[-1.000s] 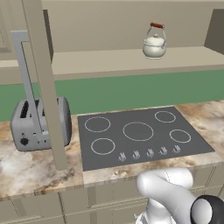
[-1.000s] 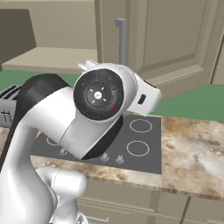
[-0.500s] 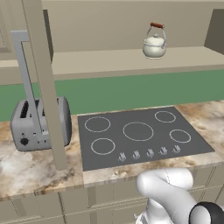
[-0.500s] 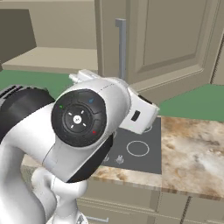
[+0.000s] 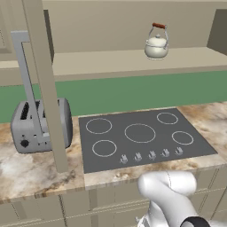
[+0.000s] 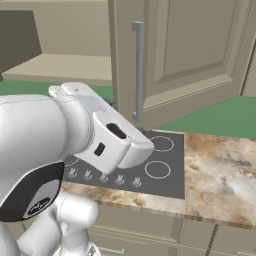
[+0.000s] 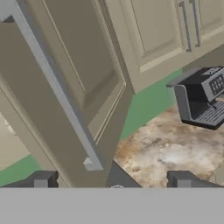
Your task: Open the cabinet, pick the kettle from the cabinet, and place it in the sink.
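I am keeping the jaws [image 7: 111, 183] spread wide, holding nothing, beside the open cabinet door [image 7: 78, 100]. The kettle [image 5: 156, 43] is sitting upright on the cabinet shelf [image 5: 133, 61] above the cooktop [image 5: 142, 137]; I am planning a high approach clear of the door.

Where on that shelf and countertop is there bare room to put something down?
The shelf is bare left of the kettle, up to the open cabinet door. The marble counter right of the cooktop is free too. It is crowded at the left, where the toaster sits behind that door.
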You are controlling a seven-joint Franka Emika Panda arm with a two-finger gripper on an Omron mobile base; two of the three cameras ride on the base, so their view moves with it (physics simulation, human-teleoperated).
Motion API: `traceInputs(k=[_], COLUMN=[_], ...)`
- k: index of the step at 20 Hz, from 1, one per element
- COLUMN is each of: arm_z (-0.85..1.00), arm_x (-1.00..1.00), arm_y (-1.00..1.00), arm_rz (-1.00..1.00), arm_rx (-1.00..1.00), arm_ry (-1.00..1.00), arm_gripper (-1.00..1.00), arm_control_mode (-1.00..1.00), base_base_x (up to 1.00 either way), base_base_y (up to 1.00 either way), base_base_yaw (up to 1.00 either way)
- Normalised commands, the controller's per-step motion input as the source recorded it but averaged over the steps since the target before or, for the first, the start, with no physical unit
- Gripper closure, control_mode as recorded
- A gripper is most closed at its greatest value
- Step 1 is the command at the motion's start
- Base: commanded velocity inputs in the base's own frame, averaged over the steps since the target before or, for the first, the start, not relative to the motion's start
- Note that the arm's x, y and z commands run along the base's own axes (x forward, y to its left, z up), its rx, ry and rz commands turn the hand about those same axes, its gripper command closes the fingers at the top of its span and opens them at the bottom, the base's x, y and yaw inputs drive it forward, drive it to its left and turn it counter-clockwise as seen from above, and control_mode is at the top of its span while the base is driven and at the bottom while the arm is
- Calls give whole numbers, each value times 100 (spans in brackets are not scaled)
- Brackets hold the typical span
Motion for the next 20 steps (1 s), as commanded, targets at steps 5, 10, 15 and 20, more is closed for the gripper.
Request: traceInputs(k=[5, 10, 15, 20], arm_z=[-5, -2, 0, 0], arm_x=[-20, -9, -7, -5], arm_y=[34, 46, 47, 46], arm_rz=[-18, -3, 0, 0], arm_rx=[0, -2, -10, -7], arm_ry=[2, 0, 0, 5], arm_gripper=[-100, -100, -100, -100], arm_control_mode=[-100, -100, -100, -100], base_base_x=[0, 0, 0, 0], base_base_y=[0, 0, 0, 0], base_base_yaw=[0, 0, 0, 0])
